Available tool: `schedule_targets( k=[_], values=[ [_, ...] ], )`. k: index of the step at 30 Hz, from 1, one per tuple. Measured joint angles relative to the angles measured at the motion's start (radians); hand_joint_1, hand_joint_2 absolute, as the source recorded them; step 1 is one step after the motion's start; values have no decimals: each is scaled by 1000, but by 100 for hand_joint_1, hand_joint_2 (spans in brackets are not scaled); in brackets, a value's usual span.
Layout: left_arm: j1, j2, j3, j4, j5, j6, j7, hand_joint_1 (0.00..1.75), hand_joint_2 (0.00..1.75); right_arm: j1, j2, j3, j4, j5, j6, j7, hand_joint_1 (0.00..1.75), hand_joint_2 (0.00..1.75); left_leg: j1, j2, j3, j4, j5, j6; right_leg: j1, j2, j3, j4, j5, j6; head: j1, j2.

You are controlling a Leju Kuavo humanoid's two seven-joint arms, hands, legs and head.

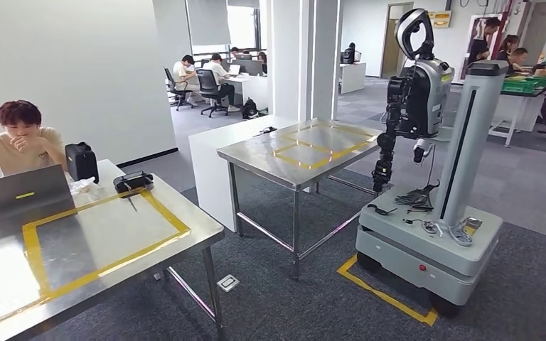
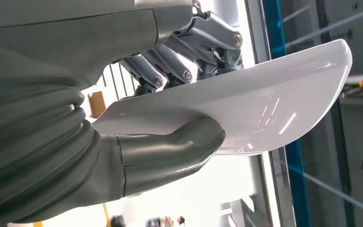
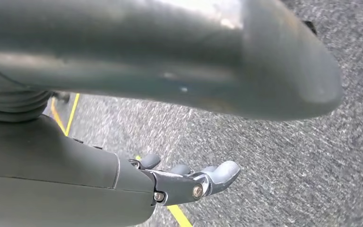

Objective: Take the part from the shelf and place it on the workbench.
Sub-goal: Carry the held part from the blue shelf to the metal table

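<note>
With the left hand [image 2: 170, 113] clamping the white part [image 2: 264, 109] and right hand [image 3: 189, 182] hanging loose and empty, it should keep the part level toward the workbench [image 1: 114, 234].

The left hand [image 2: 170, 94] was gripping the white part [image 2: 246, 109] pretty firmly: thick thumb [image 2: 179, 146] pressed against one face, darker fingers [image 2: 179, 61] curled over the opposite face, so the part sat pinched between them. The right hand [image 3: 179, 182] hung over the grey carpet [image 3: 288, 165], holding nothing, fingers [image 3: 217, 172] loosely stretched out and slightly apart.
</note>
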Motion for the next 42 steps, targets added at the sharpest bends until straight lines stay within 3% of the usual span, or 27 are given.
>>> schedule_targets(
  k=[1,2,4,6,9,11,13,15,16,17,18,20,22,24,25,26,28,29,30,31,33,35,36,37,39,40,42],
  values=[
    [-2,1,-2,2,-4,6,0,175,175,0,0,0,0,1,0,4,0,0,0,3,4,5,5,-1,0,-15,0,0,-1,0,0,0],
    [-4,3,-3,4,-6,11,1,175,175,-1,0,0,0,2,1,6,0,0,0,8,29,-32,28,-2,0,-29,1,1,-2,1,0,0],
    [-9,9,-4,5,-8,18,1,175,175,-2,0,0,0,5,3,5,0,0,-2,46,110,-169,81,1,2,-53,3,6,-6,7,0,0],
    [-18,14,-5,4,-9,23,2,175,175,-2,0,0,0,7,6,1,0,0,-6,74,159,-256,105,17,7,-74,5,13,-12,17,0,0],
    [-26,14,-8,4,-11,29,0,175,175,-5,0,4,0,12,8,-9,0,0,-5,46,155,-263,109,40,9,-97,11,17,-17,32,0,0],
    [-34,15,-11,2,-14,32,-4,175,175,-7,0,7,0,16,9,-14,0,0,1,24,153,-266,115,52,3,-52,-3,58,-48,46,1,0],
    [-42,15,-16,0,-14,33,-6,175,175,-5,0,8,0,17,9,-16,0,0,3,2,149,-267,121,60,-3,16,-59,179,-113,55,1,0],
    [-44,13,-22,0,-15,33,-6,175,175,-2,1,8,0,17,9,-15,0,0,3,-23,143,-265,123,62,-5,38,-119,300,-154,58,2,0],
    [-44,13,-23,0,-15,33,-7,175,175,-1,1,8,0,17,9,-15,0,0,3,-38,141,-264,125,62,-5,41,-128,313,-147,57,2,0],
    [-44,13,-24,0,-17,34,-8,175,175,0,1,8,0,18,9,-15,0,0,3,-52,140,-263,125,60,-6,44,-116,285,-121,55,2,0],
    [-45,12,-25,0,-20,34,-10,175,175,0,1,9,0,18,9,-15,0,0,4,-66,140,-261,127,58,-6,53,-88,223,-83,52,2,0],
    [-48,11,-28,0,-28,36,-12,175,175,-1,0,11,0,21,9,-14,0,0,4,-92,137,-260,129,50,-8,105,-23,82,-27,46,1,0],
    [-52,10,-31,0,-32,43,-13,175,175,-2,-1,16,0,24,9,-11,0,0,5,-117,129,-261,133,35,-6,136,3,22,-13,42,1,0],
    [-52,11,-31,-2,-29,55,-13,175,175,-4,-1,21,0,28,8,-4,0,0,9,-142,120,-266,139,19,-5,110,5,17,-10,34,1,0],
    [-50,11,-31,-4,-26,61,-14,175,175,-5,-1,22,0,31,8,0,0,0,8,-135,115,-262,136,14,-5,96,6,12,-7,27,1,0],
    [-49,12,-31,-6,-23,65,-15,175,175,-5,-1,23,0,34,8,3,0,0,6,-112,104,-243,123,11,-8,80,8,7,-3,19,0,0],
    [-48,12,-32,-9,-20,71,-17,175,175,-3,-3,24,0,38,8,7,0,0,1,-39,58,-142,60,7,-6,49,7,2,0,8,-2,0],
    [-48,12,-32,-9,-18,72,-16,175,175,-2,-3,24,0,39,8,8,0,0,1,-16,28,-74,24,5,-4,33,6,2,-1,6,-2,0],
    [-46,10,-33,-9,-16,73,-16,175,175,-1,-4,25,0,40,8,9,0,0,1,-4,4,-17,1,3,-2,16,5,2,-1,5,-2,0],
    [-44,9,-33,-9,-14,73,-16,175,175,-1,-4,25,0,40,8,9,0,0,2,0,-3,8,-4,2,0,0,4,3,-2,4,-2,0],
    [-42,6,-33,-9,-14,74,-16,175,175,-2,-4,25,0,39,8,11,0,0,1,10,40,-54,36,3,1,-31,5,4,-4,6,-2,0],
    [-42,2,-34,-10,-14,74,-15,175,175,-5,-4,25,0,36,6,14,0,0,-1,53,121,-193,88,10,4,-56,8,9,-9,13,-2,0],
    [-43,-1,-36,-10,-13,73,-14,175,175,-6,-4,25,0,33,5,15,0,0,-3,69,146,-236,101,18,6,-66,9,12,-12,18,-2,0],
    [-45,-4,-39,-8,-13,72,-12,175,175,-7,-4,25,0,31,4,17,0,0,-6,79,158,-260,107,26,8,-77,11,13,-15,23,-2,0],
    [-53,-9,-49,-3,-14,69,-8,175,175,-10,-4,24,0,24,1,18,0,0,-7,55,152,-259,111,39,10,-99,14,13,-17,33,-2,0],
    [-59,-11,-56,1,-17,67,-7,175,175,-13,-5,24,0,21,0,18,0,0,-4,44,150,-260,115,44,8,-89,15,18,-22,40,-2,0],
    [-81,-16,-77,12,-27,65,-5,175,175,-17,-5,23,0,9,-6,19,0,0,3,27,146,-265,122,56,4,-28,-6,71,-57,53,-1,0]
  ],
)
